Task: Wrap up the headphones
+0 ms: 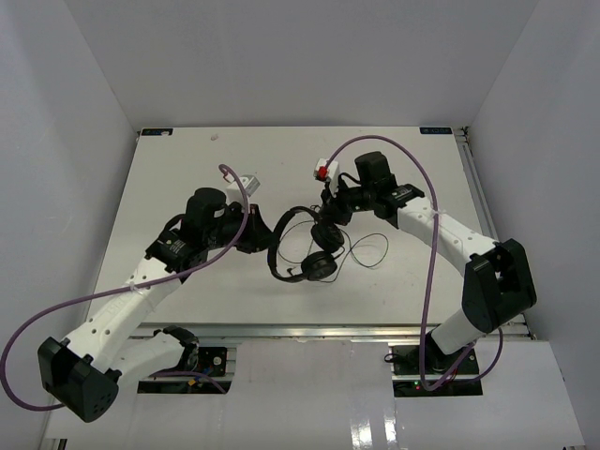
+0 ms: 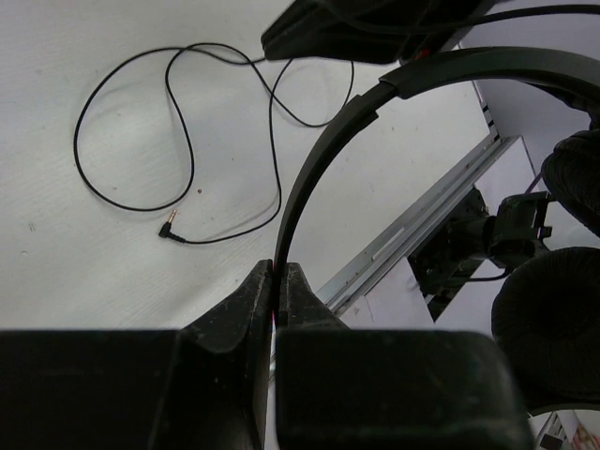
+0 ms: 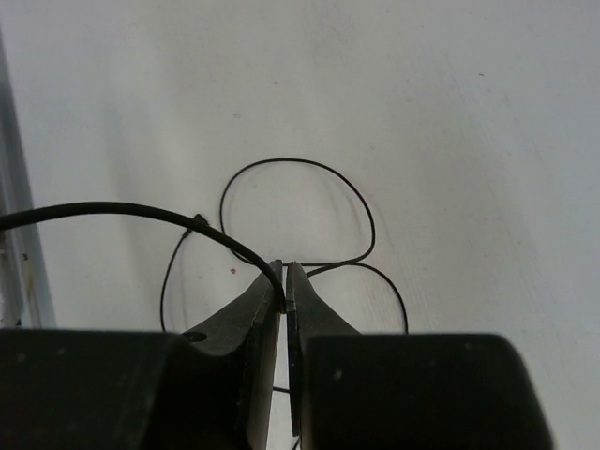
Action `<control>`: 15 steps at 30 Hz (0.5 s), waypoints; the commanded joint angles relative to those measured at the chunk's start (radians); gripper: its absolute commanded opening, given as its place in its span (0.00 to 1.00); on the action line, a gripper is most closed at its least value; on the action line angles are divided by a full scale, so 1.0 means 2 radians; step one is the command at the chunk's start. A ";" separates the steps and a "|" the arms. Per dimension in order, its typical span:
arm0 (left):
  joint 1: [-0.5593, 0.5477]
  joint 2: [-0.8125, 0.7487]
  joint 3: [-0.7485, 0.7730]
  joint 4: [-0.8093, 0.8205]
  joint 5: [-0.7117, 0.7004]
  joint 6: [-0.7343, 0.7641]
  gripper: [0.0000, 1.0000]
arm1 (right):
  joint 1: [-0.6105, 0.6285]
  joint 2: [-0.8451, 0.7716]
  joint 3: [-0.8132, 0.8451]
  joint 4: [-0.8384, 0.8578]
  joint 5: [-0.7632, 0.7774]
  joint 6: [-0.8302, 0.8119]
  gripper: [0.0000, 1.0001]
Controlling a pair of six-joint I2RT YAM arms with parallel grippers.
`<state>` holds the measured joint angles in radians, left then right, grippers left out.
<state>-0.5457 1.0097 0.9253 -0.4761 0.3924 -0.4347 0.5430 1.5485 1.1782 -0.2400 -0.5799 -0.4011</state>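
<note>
Concealment in the overhead view: both wrist housings cover the fingertips, so neither contact point can be read from above. The wrist views settle it. The left pincer [image 2: 278, 281] is closed on the thin headband [image 2: 441, 67], which rises from between the fingers and arches off to the right. The right pincer [image 3: 284, 277] is closed on the cord [image 3: 112, 207], which enters from the left and ends at the fingertips.

The headphones [image 1: 321, 266] are above the middle of the tabletop [image 1: 187, 187], between the two arms. The earcups do not touch the surface. In the left wrist view one earcup [image 2: 553, 328] is cut off by the right edge and a second is only partly in frame above it. Where the cord joins the earcups cannot be made out.

Slack cord lies in loose loops on the tabletop, right of the headphones in the overhead view. The plug [image 2: 167, 230] lies flat on the surface, well apart from both pincers.

Surroundings: plain white walls on three sides, a metal rail [image 1: 319, 330] along the near edge, and a purple cable [image 1: 427, 281] looping off each arm.
</note>
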 commanded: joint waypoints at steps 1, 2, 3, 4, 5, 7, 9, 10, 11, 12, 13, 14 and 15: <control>-0.002 -0.023 0.035 0.041 -0.037 -0.050 0.00 | -0.012 -0.015 -0.016 0.048 -0.126 0.057 0.13; -0.002 -0.025 0.039 0.043 -0.043 -0.056 0.00 | -0.014 -0.014 -0.018 0.057 -0.147 0.068 0.14; -0.002 -0.026 0.045 0.043 -0.049 -0.059 0.00 | -0.015 -0.013 -0.019 0.066 -0.174 0.081 0.15; -0.002 -0.025 0.049 0.042 -0.051 -0.063 0.00 | -0.015 -0.008 -0.019 0.086 -0.197 0.091 0.17; -0.002 -0.024 0.057 0.038 -0.056 -0.064 0.00 | -0.015 -0.001 -0.019 0.107 -0.210 0.110 0.17; -0.002 -0.018 0.077 0.026 -0.062 -0.069 0.00 | -0.015 0.011 -0.016 0.149 -0.240 0.150 0.18; -0.002 -0.010 0.094 0.004 -0.071 -0.070 0.00 | -0.015 0.027 -0.011 0.184 -0.251 0.167 0.19; -0.002 -0.007 0.106 -0.006 -0.075 -0.070 0.00 | -0.014 0.035 -0.009 0.194 -0.253 0.174 0.20; -0.002 -0.004 0.117 -0.012 -0.080 -0.071 0.00 | -0.014 0.044 -0.007 0.207 -0.256 0.179 0.20; -0.002 -0.001 0.123 -0.017 -0.086 -0.072 0.00 | -0.014 0.050 -0.005 0.222 -0.262 0.184 0.21; -0.002 0.001 0.129 -0.020 -0.091 -0.073 0.00 | -0.014 0.058 -0.004 0.234 -0.267 0.191 0.23; -0.002 0.003 0.134 -0.022 -0.096 -0.075 0.00 | -0.014 0.067 -0.004 0.246 -0.272 0.203 0.24; -0.002 0.005 0.137 -0.023 -0.097 -0.078 0.00 | -0.013 0.074 -0.005 0.265 -0.281 0.222 0.25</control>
<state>-0.5457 1.0123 1.1316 -0.5027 0.2426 -0.5507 0.5169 1.6443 1.1427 0.1066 -1.0366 -0.0864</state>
